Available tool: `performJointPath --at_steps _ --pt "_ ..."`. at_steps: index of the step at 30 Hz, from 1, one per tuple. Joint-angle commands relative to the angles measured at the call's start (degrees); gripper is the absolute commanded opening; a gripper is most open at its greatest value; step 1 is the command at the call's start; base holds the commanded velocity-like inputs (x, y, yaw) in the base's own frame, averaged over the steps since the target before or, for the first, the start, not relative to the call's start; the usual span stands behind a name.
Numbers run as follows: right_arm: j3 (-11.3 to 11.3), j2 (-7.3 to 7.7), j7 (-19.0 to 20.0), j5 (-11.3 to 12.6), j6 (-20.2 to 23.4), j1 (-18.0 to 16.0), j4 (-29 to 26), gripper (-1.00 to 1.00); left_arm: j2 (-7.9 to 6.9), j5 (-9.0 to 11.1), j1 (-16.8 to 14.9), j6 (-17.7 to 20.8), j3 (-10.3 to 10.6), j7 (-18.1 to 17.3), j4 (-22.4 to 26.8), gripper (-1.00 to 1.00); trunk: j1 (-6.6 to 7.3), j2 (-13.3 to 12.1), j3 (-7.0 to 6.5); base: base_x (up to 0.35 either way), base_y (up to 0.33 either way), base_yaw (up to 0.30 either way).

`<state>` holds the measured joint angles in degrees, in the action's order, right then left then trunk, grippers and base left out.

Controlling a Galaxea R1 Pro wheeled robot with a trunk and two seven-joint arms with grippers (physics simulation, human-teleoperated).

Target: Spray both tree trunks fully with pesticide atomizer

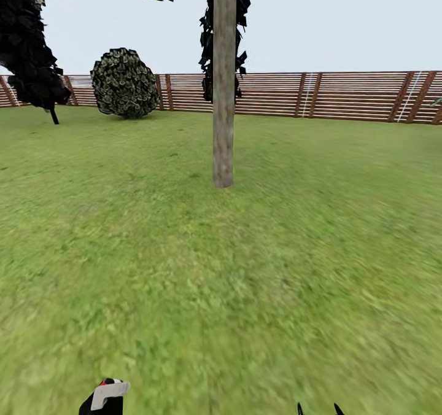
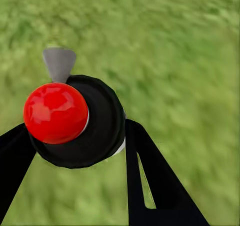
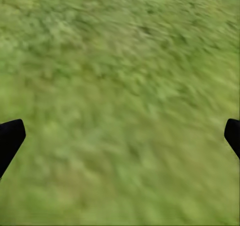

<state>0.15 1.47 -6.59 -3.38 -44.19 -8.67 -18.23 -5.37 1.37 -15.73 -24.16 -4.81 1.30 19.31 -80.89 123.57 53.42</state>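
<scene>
the pesticide atomizer point(image 2: 75, 121) is already picked up, clamped in the left gripper point(image 2: 75, 151) at the head view's lower left, the right gripper point(image 3: 120, 136) wide and empty; the tree point(image 1: 223, 96) at upper centre seems unsprayed, so likely both trunks remain.

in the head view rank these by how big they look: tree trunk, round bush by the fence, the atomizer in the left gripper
1. Tree trunk, the tallest.
2. Round bush, wider than the trunk but much shorter; it stands farther back, so apparent size only.
3. Pesticide atomizer, smallest, cut off by the frame edge in the left gripper.
</scene>
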Motion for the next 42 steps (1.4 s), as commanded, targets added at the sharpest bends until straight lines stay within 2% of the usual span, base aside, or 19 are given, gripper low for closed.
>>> performJointPath --at_steps 1,26,33,42 --pt "0.06 0.01 -0.35 -0.38 0.12 -0.03 -0.08 1.0 0.02 0.13 -0.03 -0.19 0.01 0.02 -0.05 -1.0 -0.03 0.02 0.05 0.339 0.0 0.0" --pt "0.11 0.03 -0.26 -0.4 0.51 -0.04 -0.23 1.0 0.09 0.13 -0.06 -0.19 0.06 0.02 -0.27 -1.0 -0.03 0.02 0.05 0.339 0.0 -0.001" --pt "0.13 0.03 -0.26 -0.44 0.51 -0.04 -0.16 1.0 0.09 0.13 -0.06 -0.19 0.01 0.02 -0.83 -1.0 -0.03 0.02 0.05 0.339 0.0 -0.186" --pt "0.13 0.03 -0.26 -0.48 0.51 -0.04 -0.14 1.0 0.09 0.13 -0.08 -0.19 -0.03 0.02 -0.85 -1.0 -0.03 0.02 0.05 0.338 0.0 -0.024"
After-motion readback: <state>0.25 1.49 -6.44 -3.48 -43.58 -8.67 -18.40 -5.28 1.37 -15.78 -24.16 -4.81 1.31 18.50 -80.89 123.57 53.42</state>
